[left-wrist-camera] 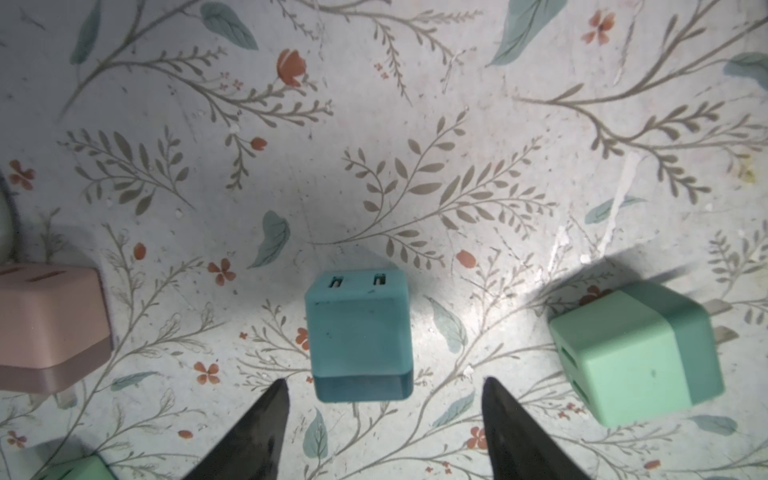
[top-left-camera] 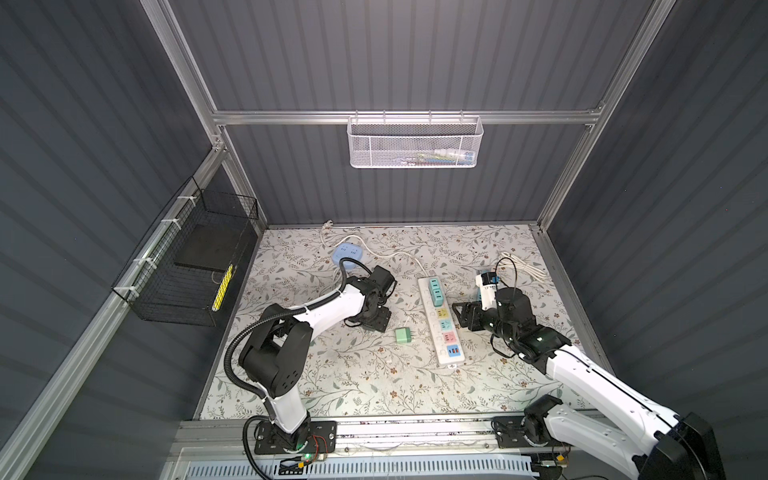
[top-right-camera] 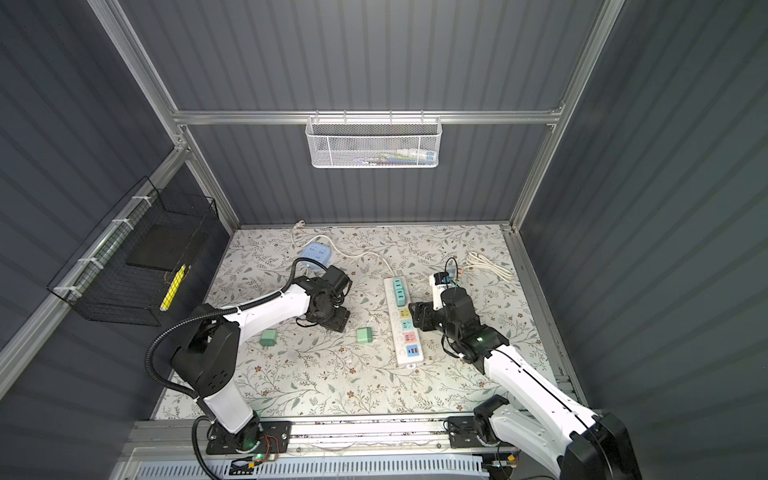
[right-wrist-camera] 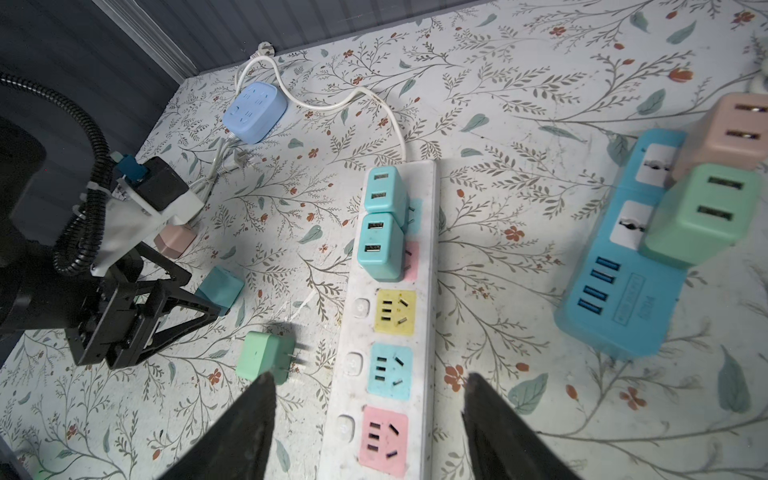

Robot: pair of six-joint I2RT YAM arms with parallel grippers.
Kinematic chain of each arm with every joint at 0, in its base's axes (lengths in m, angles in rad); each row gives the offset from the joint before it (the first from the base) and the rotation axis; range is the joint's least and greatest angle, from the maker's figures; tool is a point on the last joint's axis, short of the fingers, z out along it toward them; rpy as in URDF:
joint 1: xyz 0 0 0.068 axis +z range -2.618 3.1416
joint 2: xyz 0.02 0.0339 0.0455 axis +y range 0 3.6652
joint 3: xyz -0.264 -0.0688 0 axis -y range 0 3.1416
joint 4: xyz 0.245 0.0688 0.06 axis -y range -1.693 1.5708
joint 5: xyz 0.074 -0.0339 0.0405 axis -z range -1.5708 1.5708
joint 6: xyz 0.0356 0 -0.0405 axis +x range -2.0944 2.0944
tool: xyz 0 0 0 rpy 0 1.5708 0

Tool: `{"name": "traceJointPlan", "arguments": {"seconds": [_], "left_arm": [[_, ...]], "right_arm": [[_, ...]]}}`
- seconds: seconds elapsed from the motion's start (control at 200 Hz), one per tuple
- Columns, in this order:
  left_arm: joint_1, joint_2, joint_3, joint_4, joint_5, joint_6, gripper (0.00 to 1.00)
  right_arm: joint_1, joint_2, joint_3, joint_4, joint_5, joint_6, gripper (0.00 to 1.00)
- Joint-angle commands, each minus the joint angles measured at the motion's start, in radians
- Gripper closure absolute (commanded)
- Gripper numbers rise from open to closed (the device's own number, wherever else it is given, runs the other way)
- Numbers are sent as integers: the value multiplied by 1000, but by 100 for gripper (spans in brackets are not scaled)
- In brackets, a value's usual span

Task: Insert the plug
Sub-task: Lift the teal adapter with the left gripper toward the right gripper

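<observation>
Apparently the step in hand is the pick-up of a plug; no insertion has begun. Nearest, the white power strip (right-wrist-camera: 353, 332) lies with its pink socket (right-wrist-camera: 384, 434), blue socket (right-wrist-camera: 390, 370) and yellow socket (right-wrist-camera: 395, 311) free. The right gripper (right-wrist-camera: 368, 376) hangs over this near part with its jaws spread. The strip passes between them with a gap on both sides, so it holds nothing. Just left of the strip a green charger (right-wrist-camera: 264, 357) lies on its side, its prongs pointing to the strip. A little farther and more to the left, the left gripper (left-wrist-camera: 384, 386) is low over a teal charger cube (left-wrist-camera: 359, 332) that rests on the floral table (left-wrist-camera: 415, 124). Its jaws stand apart, one on each side of the cube's end, and no contact is visible. The next move probably calls for closing squarely on the cube's flat sides, then turning its prongs, hidden now, toward a free socket. Farthest, two teal chargers (right-wrist-camera: 384, 187) already sit in the strip.
</observation>
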Motion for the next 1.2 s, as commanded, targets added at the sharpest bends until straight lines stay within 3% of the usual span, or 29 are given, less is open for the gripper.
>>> {"name": "traceJointPlan", "arguments": {"seconds": [0.0,0.19,0.49,0.765,0.891,1.031,1.196], "left_arm": [[1,41,41,-61,-8,11,31],[7,97,36,-63,-60,6,35],[27,117,1,-5,-33,-4,45],[21,23,-30,81,-5,-11,71],[-57,-93,-83,255,-25,24,81],[-249,-232,-221,600,-157,180,84],[-312,-310,-370,962,-41,277,89]], "right_arm": [[-3,-15,-18,28,9,-12,29],[-3,-15,-21,35,15,-13,29],[-3,-18,-21,30,12,-13,30],[-3,-41,-29,25,4,-5,31],[-3,-43,1,-5,-22,3,32],[-3,-43,47,-63,-75,15,38],[2,-68,91,-135,-130,22,44]]}}
